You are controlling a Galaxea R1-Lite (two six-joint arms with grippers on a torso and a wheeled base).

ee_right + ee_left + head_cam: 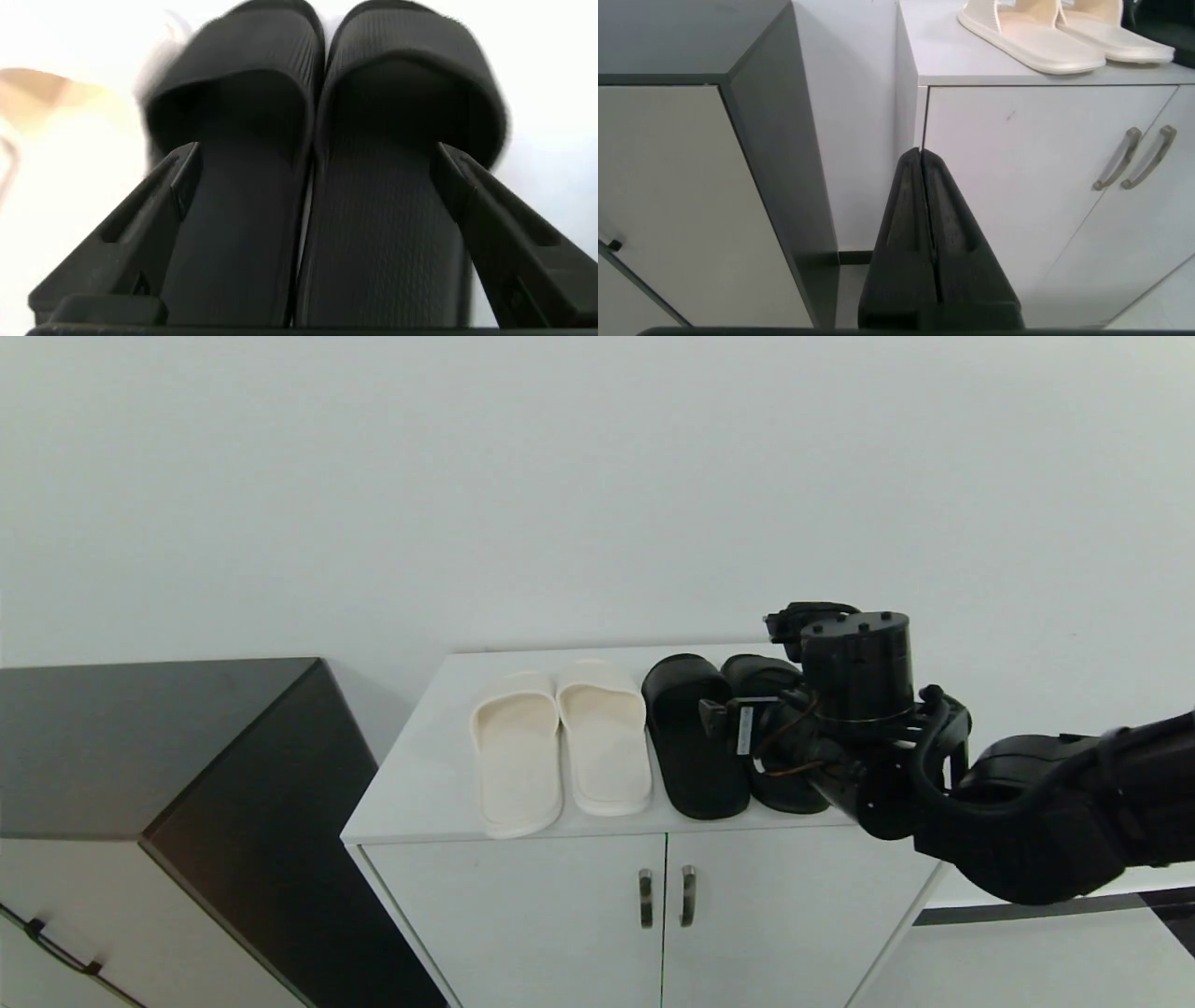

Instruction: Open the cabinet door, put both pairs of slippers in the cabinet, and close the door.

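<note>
A white cabinet [523,915] stands with both doors shut, its two handles [666,896] side by side at the middle. On its top lie a pair of white slippers [560,747] and, to their right, a pair of black slippers [695,737]. My right arm's wrist [854,672] hovers over the black pair. My right gripper [318,154] is open wide, one finger on each outer side of the black slippers [392,84]. My left gripper [922,159] is shut and empty, low in front of the cabinet's left door [1018,187], below the white slippers [1036,42].
A lower unit with a dark top [159,728] stands close to the left of the white cabinet, with a narrow gap [850,140] between them. A plain wall [597,476] rises right behind both. The door handles [1134,159] lie to the side of my left gripper.
</note>
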